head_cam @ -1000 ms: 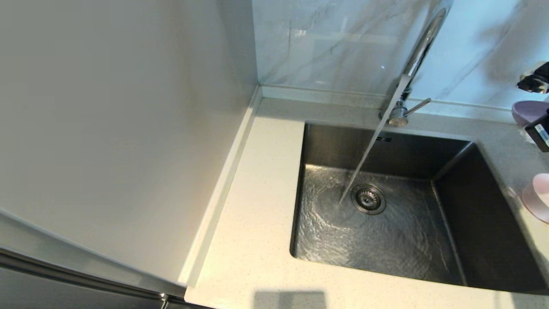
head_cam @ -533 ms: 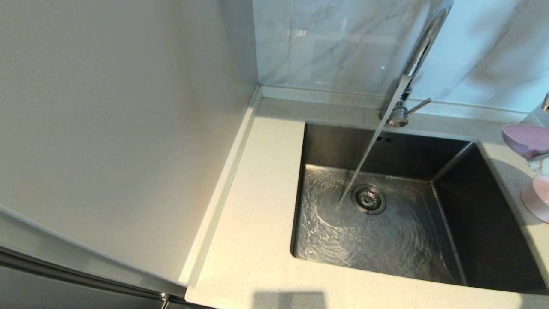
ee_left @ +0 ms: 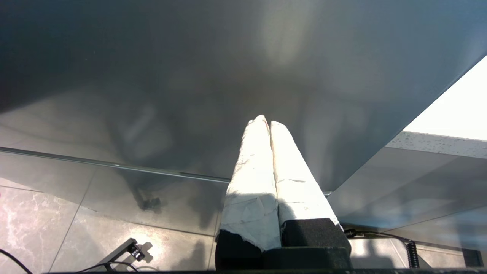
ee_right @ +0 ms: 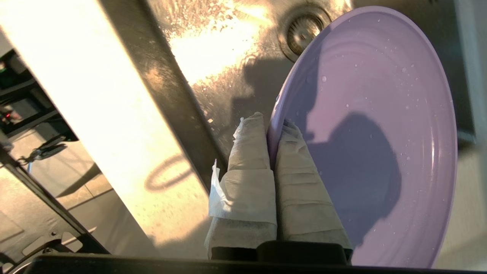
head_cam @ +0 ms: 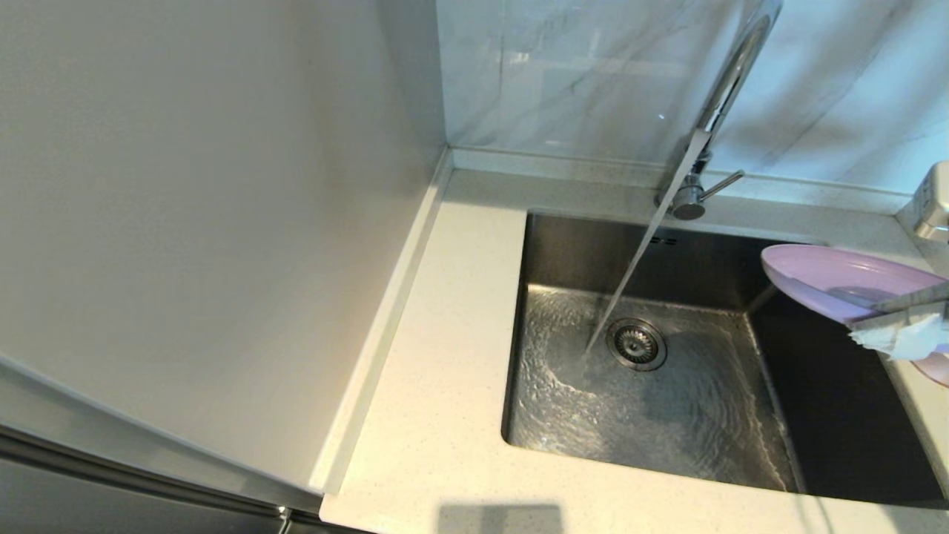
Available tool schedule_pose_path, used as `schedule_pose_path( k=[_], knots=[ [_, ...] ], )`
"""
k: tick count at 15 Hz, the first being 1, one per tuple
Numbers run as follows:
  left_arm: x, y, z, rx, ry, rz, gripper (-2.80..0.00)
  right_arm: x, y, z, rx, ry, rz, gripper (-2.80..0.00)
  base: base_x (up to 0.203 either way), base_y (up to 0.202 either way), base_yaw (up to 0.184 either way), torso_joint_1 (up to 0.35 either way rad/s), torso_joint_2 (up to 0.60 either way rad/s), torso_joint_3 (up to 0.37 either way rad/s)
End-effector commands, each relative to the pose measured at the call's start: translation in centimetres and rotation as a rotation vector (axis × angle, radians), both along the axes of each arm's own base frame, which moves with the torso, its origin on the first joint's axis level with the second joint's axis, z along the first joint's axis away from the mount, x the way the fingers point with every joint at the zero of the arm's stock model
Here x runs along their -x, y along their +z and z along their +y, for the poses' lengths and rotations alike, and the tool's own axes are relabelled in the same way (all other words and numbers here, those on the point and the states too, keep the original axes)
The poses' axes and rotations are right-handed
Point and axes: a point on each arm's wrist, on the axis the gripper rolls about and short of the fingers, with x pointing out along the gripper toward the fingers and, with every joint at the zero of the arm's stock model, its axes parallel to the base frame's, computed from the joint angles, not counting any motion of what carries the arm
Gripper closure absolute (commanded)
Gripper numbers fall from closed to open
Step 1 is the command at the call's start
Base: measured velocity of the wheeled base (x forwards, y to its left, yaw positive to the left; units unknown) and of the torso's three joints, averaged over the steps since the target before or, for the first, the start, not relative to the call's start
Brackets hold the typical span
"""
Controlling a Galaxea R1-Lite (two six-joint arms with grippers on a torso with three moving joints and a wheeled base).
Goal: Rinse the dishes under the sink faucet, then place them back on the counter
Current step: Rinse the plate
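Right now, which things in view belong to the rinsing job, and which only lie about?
Job:
- wide lilac round plate, pinched in right gripper
- chrome gooseneck faucet, running
- stainless-steel sink
- cream speckled counter
- small pale pink dish, waiting

Lying about:
- left gripper, parked in front of the grey panel

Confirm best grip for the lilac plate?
Its rim, pinched edge-on, one finger on each face. The plate is wide, shallow and thin, so only the rim fits. The right gripper holds it there, from the counter side, bowl clear of fingers for rinsing.

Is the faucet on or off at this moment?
On. A stream of water falls from the faucet into the sink, rippling beside the drain.
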Motion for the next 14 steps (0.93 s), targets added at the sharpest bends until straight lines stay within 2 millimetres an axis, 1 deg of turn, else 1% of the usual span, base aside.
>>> schedule_pose_path(
  k=[1, 3, 6, 7, 11, 14],
  knots=[
    [0.0, 0.0, 0.0, 0.000, 0.000, 0.000, 0.00, -0.6, -0.5, 1.4, 0.005, 0.077, 0.030, 0.00, 0.000, 0.000, 0.000, 0.000, 0.00, 0.000],
    [0.0, 0.0, 0.0, 0.000, 0.000, 0.000, 0.00, -0.8, -0.7, 2.2, 0.007, 0.121, 0.042, 0.00, 0.000, 0.000, 0.000, 0.000, 0.00, 0.000],
    [0.0, 0.0, 0.0, 0.000, 0.000, 0.000, 0.00, -1.1, -1.0, 4.0, 0.007, 0.199, 0.060, 0.00, 0.000, 0.000, 0.000, 0.000, 0.00, 0.000],
    [0.0, 0.0, 0.0, 0.000, 0.000, 0.000, 0.00, -1.5, -1.1, 4.7, -0.003, 0.211, 0.059, 0.00, 0.000, 0.000, 0.000, 0.000, 0.00, 0.000],
    [0.0, 0.0, 0.0, 0.000, 0.000, 0.000, 0.00, -3.3, -1.1, 7.4, -0.045, 0.218, -0.015, 0.00, 0.000, 0.000, 0.000, 0.000, 0.00, 0.000],
    [0.0, 0.0, 0.0, 0.000, 0.000, 0.000, 0.00, -4.0, -1.2, 9.4, -0.059, 0.192, -0.052, 0.00, 0.000, 0.000, 0.000, 0.000, 0.00, 0.000]
  ],
)
